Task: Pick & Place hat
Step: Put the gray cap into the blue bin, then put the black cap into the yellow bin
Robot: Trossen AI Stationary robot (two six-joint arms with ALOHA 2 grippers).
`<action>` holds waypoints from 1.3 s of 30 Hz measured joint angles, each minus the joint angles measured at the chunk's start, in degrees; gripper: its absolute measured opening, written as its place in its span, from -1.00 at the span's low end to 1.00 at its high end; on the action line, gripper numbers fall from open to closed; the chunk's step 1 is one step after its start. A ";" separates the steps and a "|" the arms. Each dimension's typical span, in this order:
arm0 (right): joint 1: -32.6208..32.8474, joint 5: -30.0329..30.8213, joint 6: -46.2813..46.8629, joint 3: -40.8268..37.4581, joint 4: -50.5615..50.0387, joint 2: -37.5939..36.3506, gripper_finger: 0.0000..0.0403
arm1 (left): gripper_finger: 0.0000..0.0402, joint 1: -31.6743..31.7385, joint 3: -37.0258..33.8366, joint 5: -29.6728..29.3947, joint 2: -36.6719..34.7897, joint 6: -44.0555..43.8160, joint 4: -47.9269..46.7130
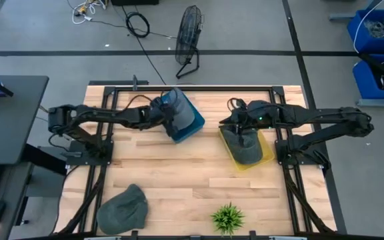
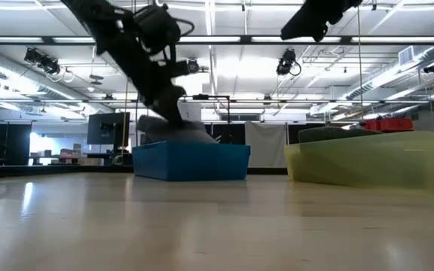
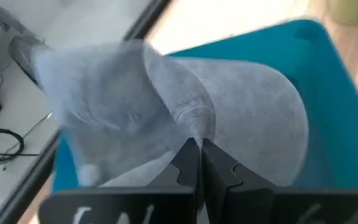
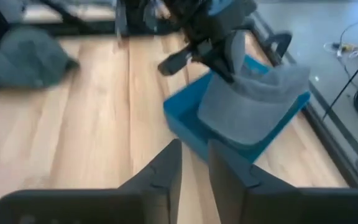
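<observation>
The light grey hat (image 3: 229,112) hangs pinched in the left end effector (image 3: 199,163), its fingers clamped together on the fabric, directly over the blue bin (image 1: 191,123) beneath it. The right end effector (image 4: 194,163), fingers slightly apart, hovers above a dark grey hat (image 1: 244,148) in the yellow bin (image 1: 267,155). Another dark hat (image 1: 123,209) lies on the desk (image 1: 179,173), well away from both.

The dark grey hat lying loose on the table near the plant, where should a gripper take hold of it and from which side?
Come straight down on the dark grey hat and pinch a fold of its soft crown. It lies slumped and flat on the wooden table, so there is little edge to grab from the side. Nothing stands above it; the plant sits clear beside it.
</observation>
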 joint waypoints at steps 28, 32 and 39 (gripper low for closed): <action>0.02 0.06 -2.85 -0.01 1.43 8.76 -0.62 | -0.28 -6.39 20.63 3.85 0.32 -2.64 -37.19; 0.02 0.08 -4.13 -0.01 1.66 8.73 -0.62 | -0.37 -12.29 29.24 3.59 -2.14 -12.31 -51.52; 0.02 0.07 -3.85 -0.01 -0.95 8.73 -0.62 | -0.52 -24.65 32.52 -3.21 -8.13 -20.05 -53.71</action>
